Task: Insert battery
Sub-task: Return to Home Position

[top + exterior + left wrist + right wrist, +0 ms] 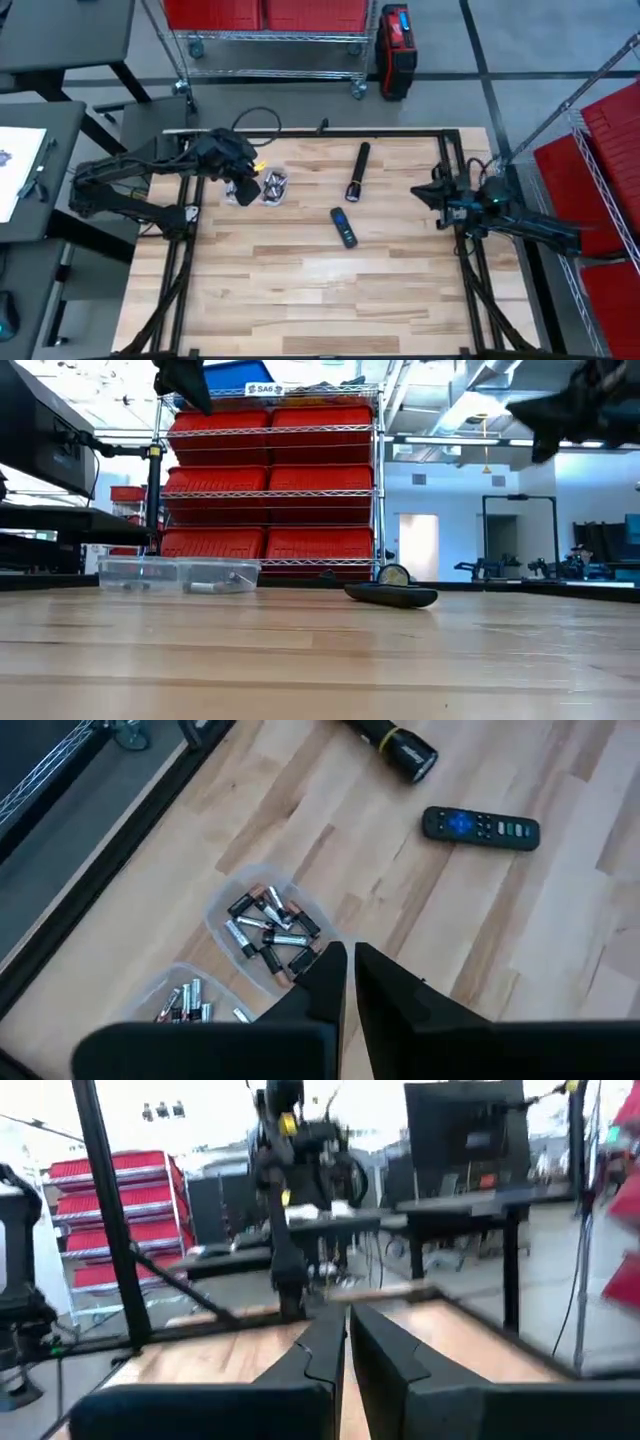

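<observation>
From above, the left tool (248, 172) hangs over two clear bins (258, 189) at the worktop's (300, 290) far left. The right tool (422, 192) sits at the right edge.

Left wrist: jaws together, empty; batteries (268, 928) lie in both bins.

Right wrist: jaws together, empty.

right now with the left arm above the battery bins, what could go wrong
The left end effector hangs above the two bins; swinging home low could clip a rim and spill the loose batteries. The flashlight is round and may roll if knocked.
</observation>
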Motion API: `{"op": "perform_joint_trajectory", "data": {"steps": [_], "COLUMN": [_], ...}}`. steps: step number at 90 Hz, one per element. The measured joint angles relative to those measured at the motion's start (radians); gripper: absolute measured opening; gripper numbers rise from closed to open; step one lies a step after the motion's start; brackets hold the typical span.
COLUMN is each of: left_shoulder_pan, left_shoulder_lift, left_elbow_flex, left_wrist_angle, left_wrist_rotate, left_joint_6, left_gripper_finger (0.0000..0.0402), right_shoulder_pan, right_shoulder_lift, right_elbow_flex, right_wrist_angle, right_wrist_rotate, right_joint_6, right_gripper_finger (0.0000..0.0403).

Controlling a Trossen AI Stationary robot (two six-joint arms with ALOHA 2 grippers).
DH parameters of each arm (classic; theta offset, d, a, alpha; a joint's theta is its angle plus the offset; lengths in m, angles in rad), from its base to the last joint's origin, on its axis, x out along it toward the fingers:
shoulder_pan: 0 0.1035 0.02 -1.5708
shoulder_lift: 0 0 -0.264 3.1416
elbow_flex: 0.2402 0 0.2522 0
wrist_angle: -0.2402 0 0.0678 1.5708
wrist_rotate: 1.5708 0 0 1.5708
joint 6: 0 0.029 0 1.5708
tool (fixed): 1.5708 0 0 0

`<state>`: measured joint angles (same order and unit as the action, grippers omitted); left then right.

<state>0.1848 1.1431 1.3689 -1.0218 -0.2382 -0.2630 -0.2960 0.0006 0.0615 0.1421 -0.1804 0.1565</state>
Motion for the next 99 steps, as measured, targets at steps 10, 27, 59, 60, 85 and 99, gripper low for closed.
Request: {"op": "perform_joint_trajectory", "data": {"steps": [10,27,59,60,85,99], "left_shoulder_pan": [-0.009,-0.042,-0.154,-0.159,-0.198,-0.198], "left_shoulder_lift": [0.000,0.000,-0.004,-0.006,-0.160,-0.303], "left_elbow_flex": [0.000,0.000,-0.022,-0.028,-0.397,-0.704], "left_wrist_angle": [-0.004,-0.005,0.072,0.086,0.638,0.950], "left_wrist_rotate": [-0.001,-0.001,-0.040,-0.045,-0.029,0.053], "left_joint_6": [-0.026,-0.058,-0.081,-0.078,0.077,0.076], "left_gripper_finger": [0.0005,0.0005,0.0005,0.0005,0.0005,0.0005], "right_shoulder_pan": [0.009,0.007,0.059,0.059,0.058,0.058], "right_shoulder_lift": [0.000,0.000,0.015,0.016,0.019,0.019], "right_elbow_flex": [-0.050,-0.053,-0.053,-0.053,-0.054,-0.054], "right_wrist_angle": [0.070,-0.016,-0.117,-0.117,-0.109,-0.109], "right_wrist_rotate": [0.001,0.025,0.116,0.116,0.115,0.114], "right_joint_6": [0.008,-0.019,0.022,0.027,0.035,0.037], "right_gripper_finger": [0.0013,0.0013,0.0013,0.0013,0.0013,0.0013]}}
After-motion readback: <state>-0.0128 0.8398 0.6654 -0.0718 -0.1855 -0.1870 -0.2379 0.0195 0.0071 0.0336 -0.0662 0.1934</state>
